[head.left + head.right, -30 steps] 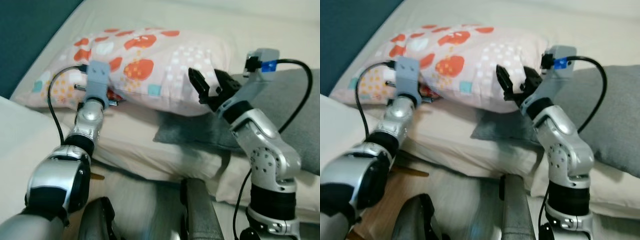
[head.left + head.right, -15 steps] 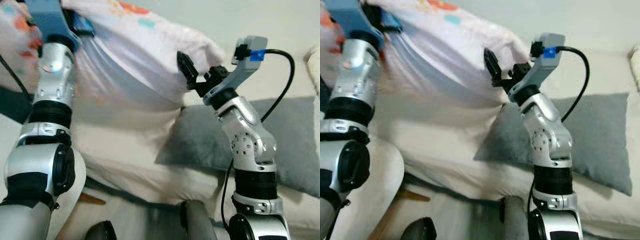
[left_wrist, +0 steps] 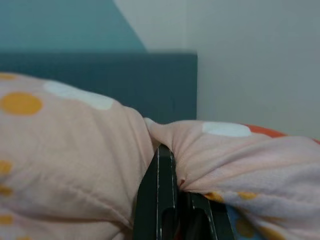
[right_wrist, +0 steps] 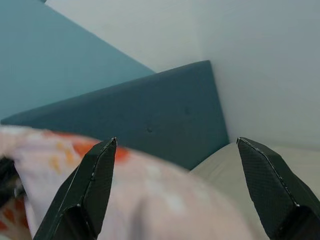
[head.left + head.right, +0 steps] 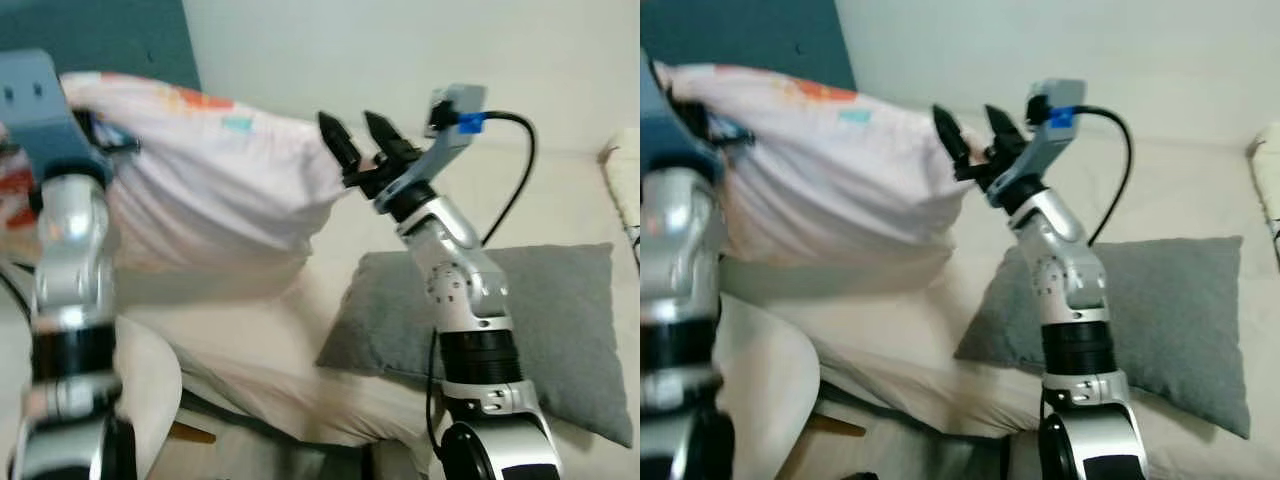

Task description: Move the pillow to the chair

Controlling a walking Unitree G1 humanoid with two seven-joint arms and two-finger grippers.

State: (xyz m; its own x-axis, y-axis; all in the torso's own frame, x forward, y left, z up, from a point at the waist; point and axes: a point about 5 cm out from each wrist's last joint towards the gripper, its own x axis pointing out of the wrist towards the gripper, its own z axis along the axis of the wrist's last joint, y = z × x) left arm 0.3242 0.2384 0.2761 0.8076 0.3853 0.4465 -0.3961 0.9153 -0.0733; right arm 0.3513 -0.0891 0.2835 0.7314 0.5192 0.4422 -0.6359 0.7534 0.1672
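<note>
Right now the patterned pillow [image 5: 200,170] hangs in the air above the bed [image 5: 560,190], lifted off the mattress and sagging under its own weight. Your left gripper [image 3: 167,172] has its fingers pinched tight on a bunched fold of the pillowcase near the middle of its long side. Your right gripper [image 5: 353,140] sits at one end with its fingers spread wide, resting against the corner rather than holding it, so the whole load appears to hang from the left grip alone. Close the right fingers on a good handful of fabric before you turn, or at least keep that arm propping the corner, because a soft pillow held by one fold can slip or swing. Keep it high enough to pass over the grey cushion [image 5: 540,320] lying on the bed beside your right arm. The white chair shows at the lower left, by your left arm, so turn slowly and get over it before you lower anything
</note>
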